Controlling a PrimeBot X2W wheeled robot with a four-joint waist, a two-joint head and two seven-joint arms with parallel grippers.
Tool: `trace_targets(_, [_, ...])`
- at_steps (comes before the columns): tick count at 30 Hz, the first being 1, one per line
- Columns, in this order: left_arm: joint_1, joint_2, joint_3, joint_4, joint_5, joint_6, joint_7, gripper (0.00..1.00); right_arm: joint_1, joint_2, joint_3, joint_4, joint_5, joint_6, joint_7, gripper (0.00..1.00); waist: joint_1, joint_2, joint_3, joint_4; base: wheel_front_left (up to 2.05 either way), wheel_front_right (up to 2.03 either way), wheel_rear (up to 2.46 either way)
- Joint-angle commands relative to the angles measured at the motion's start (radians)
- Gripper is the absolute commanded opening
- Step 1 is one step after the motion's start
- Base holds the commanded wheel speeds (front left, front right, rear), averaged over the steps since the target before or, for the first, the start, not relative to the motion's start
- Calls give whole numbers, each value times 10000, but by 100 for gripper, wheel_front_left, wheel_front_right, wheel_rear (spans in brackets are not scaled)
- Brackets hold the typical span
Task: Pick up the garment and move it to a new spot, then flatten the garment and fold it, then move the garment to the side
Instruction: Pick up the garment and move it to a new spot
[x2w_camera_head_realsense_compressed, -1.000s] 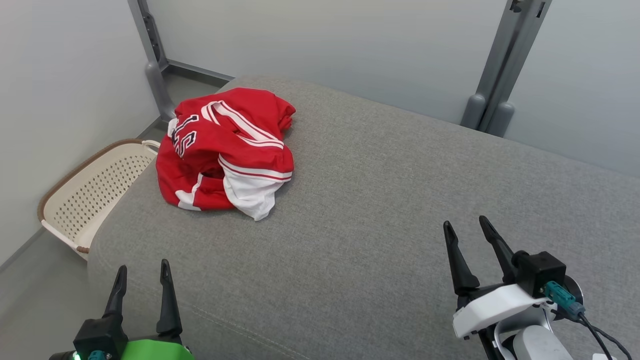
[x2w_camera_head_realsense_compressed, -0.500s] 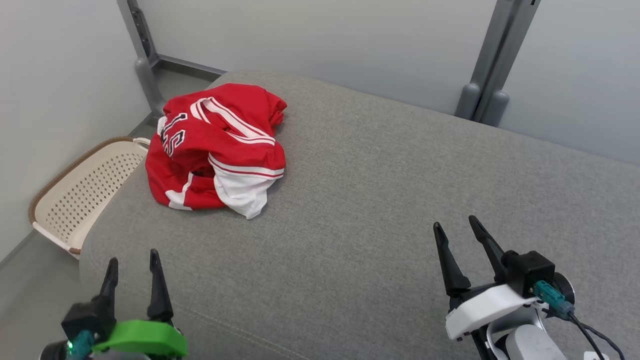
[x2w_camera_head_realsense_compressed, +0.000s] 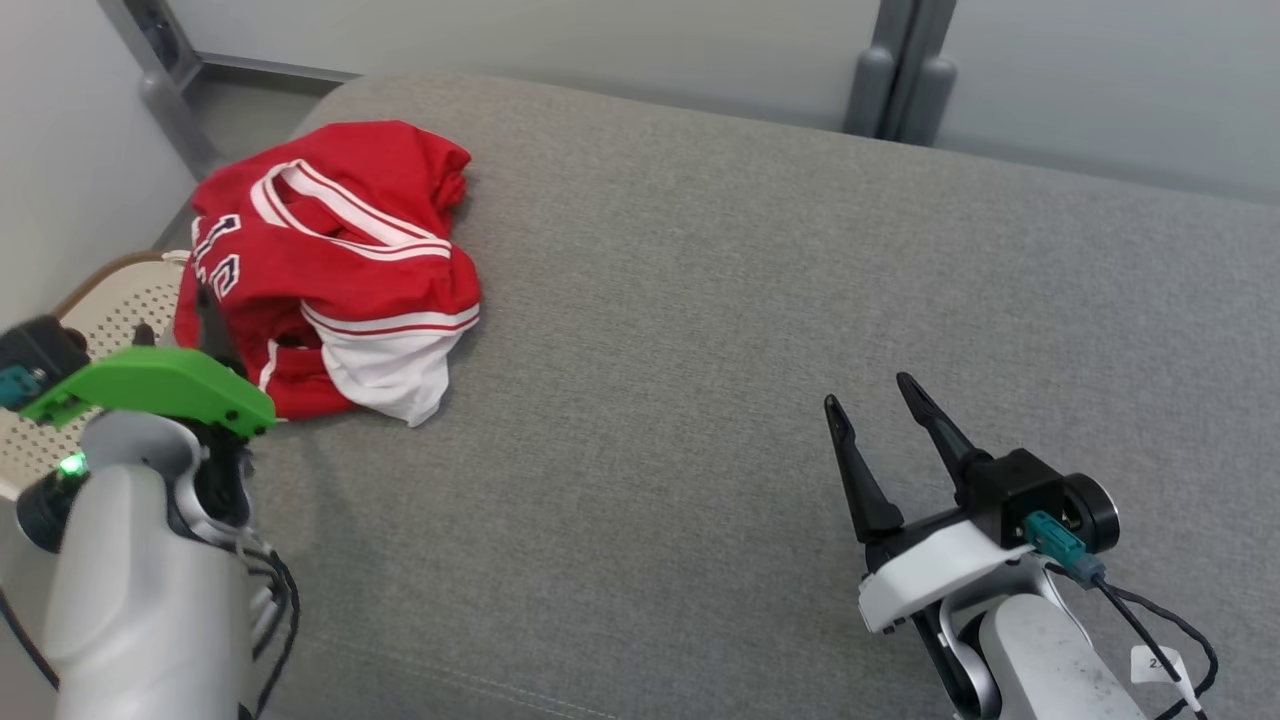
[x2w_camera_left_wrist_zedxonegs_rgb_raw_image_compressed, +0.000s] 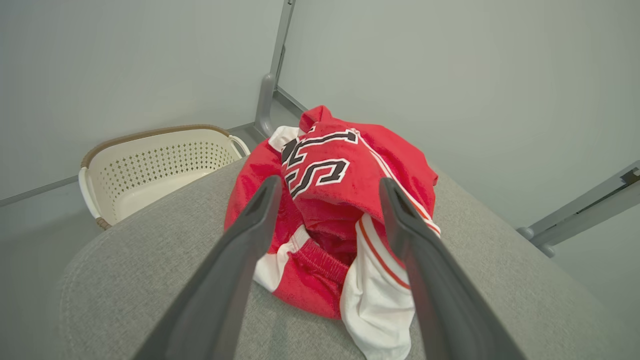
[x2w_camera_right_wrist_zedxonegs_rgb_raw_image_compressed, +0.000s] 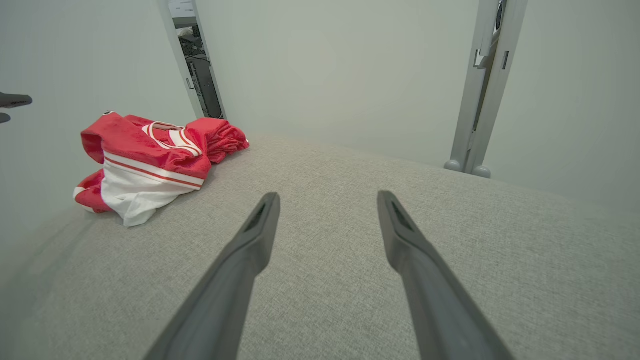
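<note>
Left wrist view shows the left hand (x2w_camera_left_wrist_zedxonegs_rgb_raw_image_compressed: 329, 182) spread empty before the crumpled red jersey (x2w_camera_left_wrist_zedxonegs_rgb_raw_image_compressed: 345, 165) on the grey cushion (x2w_camera_left_wrist_zedxonegs_rgb_raw_image_compressed: 125, 280) near the laundry basket (x2w_camera_left_wrist_zedxonegs_rgb_raw_image_compressed: 165, 160), so it should pinch a thick upper fold; the right hand (x2w_camera_head_realsense_compressed: 866, 389), also released, hovers well apart from the basket.

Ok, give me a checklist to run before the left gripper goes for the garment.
1. Left gripper open: ok, jaws wide apart.
2. Left gripper aimed at the garment: ok, it sits between the jaws in the left wrist view.
3. Garment free to lift: ok, nothing lies on it.
4. Right gripper out of the way: ok, open over bare cushion.
5. Room for a new spot: ok, cushion bare beside the garment.
6. Jaws touching cloth: cannot tell.
</note>
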Motion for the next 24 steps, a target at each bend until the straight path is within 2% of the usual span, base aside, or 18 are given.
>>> trace_targets(1, [-447, 167, 123, 179, -156, 90, 152, 100, -191, -47, 0, -62, -152, -3, 31, 100, 0, 0, 864, -864, 0, 0, 0])
trace_targets(8, [-1716, 862, 802, 1364, -837, 900, 1920, 100, -544, -44, 130, -238, -405, -3, 153, 100, 0, 0, 1707, -1709, 0, 0, 0])
trace_targets(12, [-1933, 1106, 1083, 1575, -1107, 1205, 2251, 100, -634, -43, 195, -353, -456, -3, 200, 100, 0, 0, 2036, -2015, 0, 0, 0])
trace_targets(16, [-1977, 1241, 1093, 1672, -1091, 1366, 2418, 100, -678, -43, 158, -436, -519, -3, 226, 100, 0, 0, 2251, -2172, 0, 0, 0])
trace_targets(19, [-1942, 1305, 937, 1645, -989, 1285, 2361, 100, -660, -43, 102, -465, -531, -3, 221, 100, 0, 0, 2307, -2185, 0, 0, 0])
trace_targets(20, [-1933, 1316, 871, 1626, -922, 1235, 2307, 19, -659, -41, 90, -460, -526, -3, 219, 100, 0, 0, 2305, -2177, 0, 0, 0])
trace_targets(21, [-1922, 1310, 844, 1617, -935, 1187, 2272, 0, -662, -43, 85, -443, -519, -3, 218, 100, 0, 0, 2287, -2169, 0, 0, 0])
trace_targets(24, [-1927, 1365, 793, 1486, -850, 1040, 1918, 0, -645, -41, 76, -393, -420, -3, 199, 100, 0, 0, 2131, -2100, 0, 0, 0])
